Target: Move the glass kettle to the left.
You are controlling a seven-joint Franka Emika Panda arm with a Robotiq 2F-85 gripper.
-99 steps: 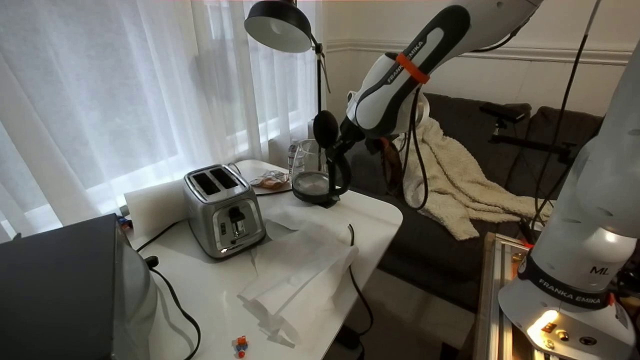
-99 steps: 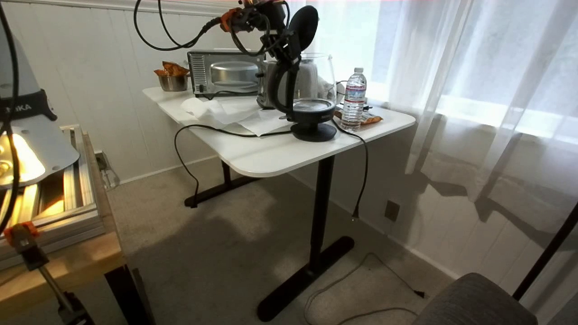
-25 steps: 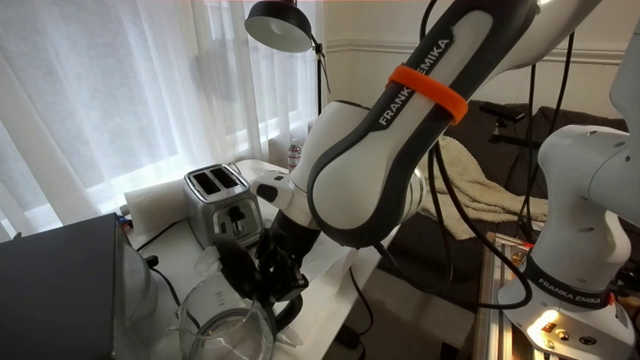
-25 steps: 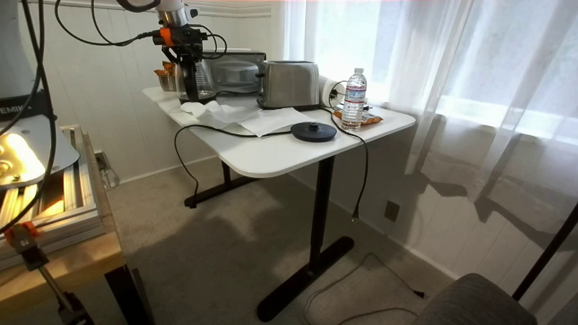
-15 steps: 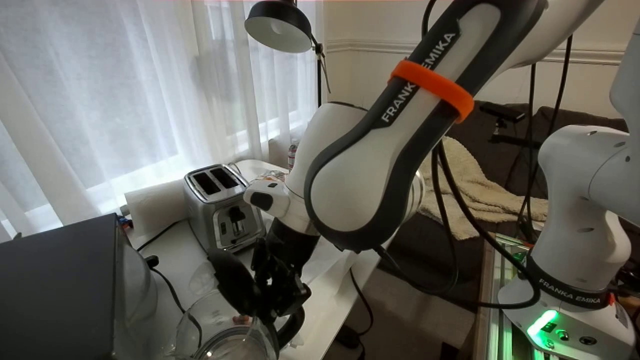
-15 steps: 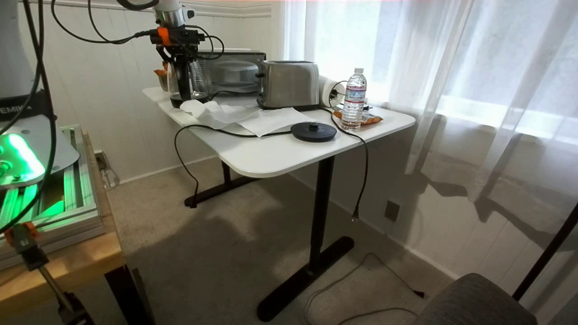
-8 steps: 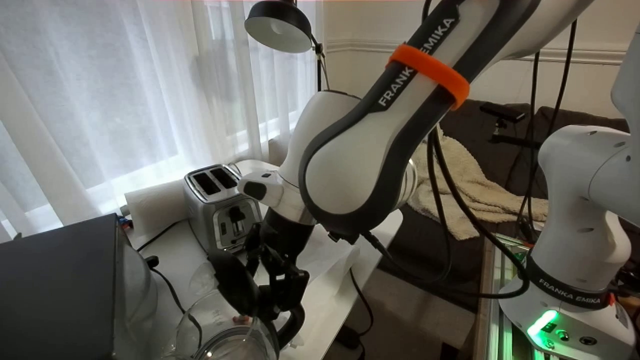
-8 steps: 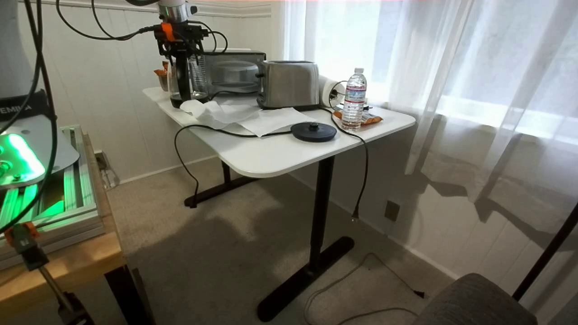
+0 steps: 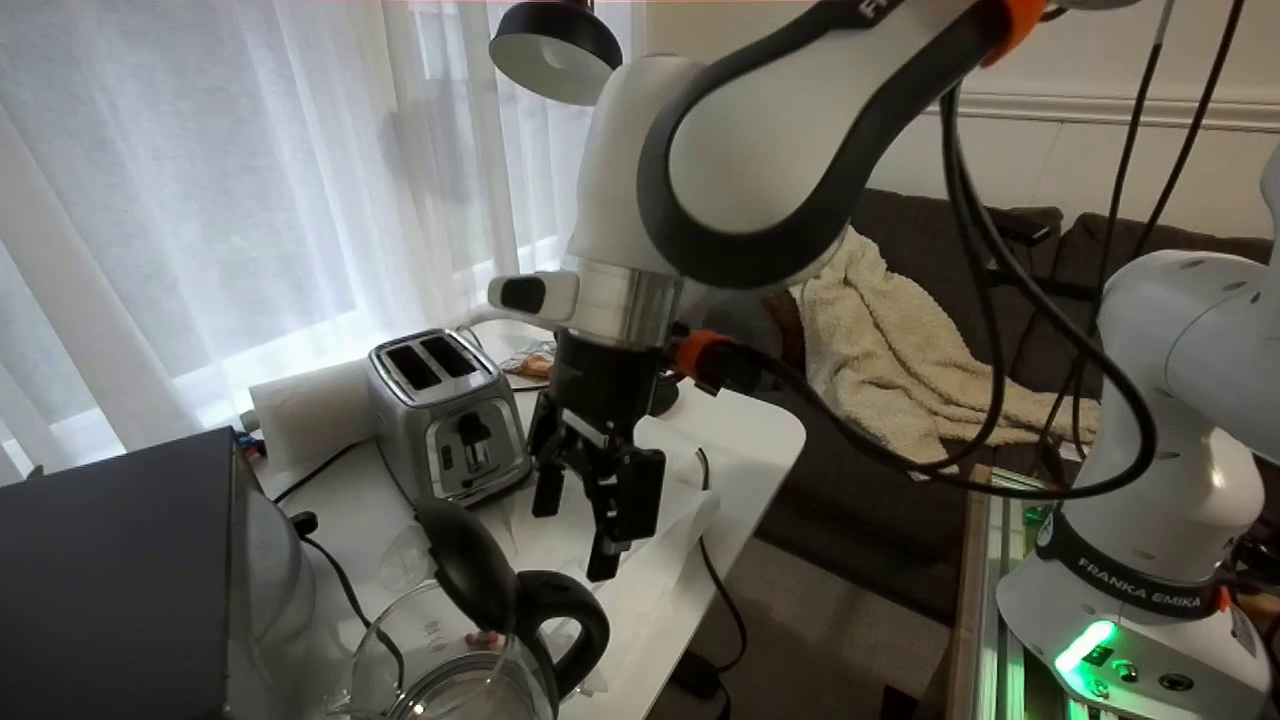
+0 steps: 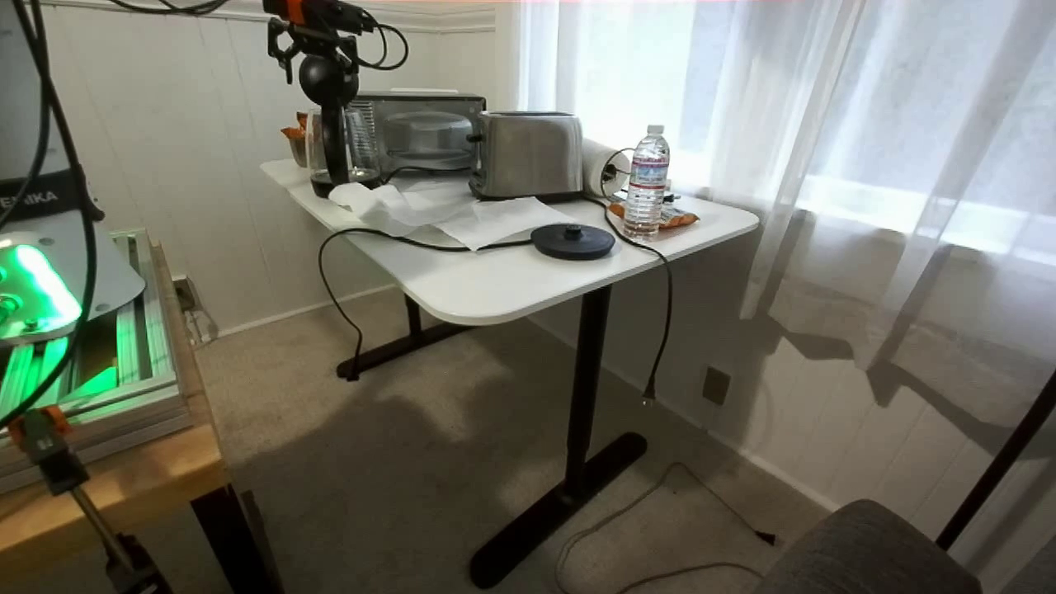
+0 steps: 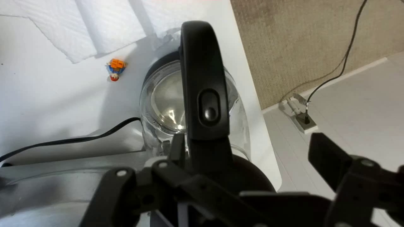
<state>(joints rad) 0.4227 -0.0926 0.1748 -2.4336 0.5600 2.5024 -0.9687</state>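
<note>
Gripper (image 9: 577,532), 2 fingers (image 9: 605,560) spread wide, apart from glass kettle (image 10: 335,144)
</note>
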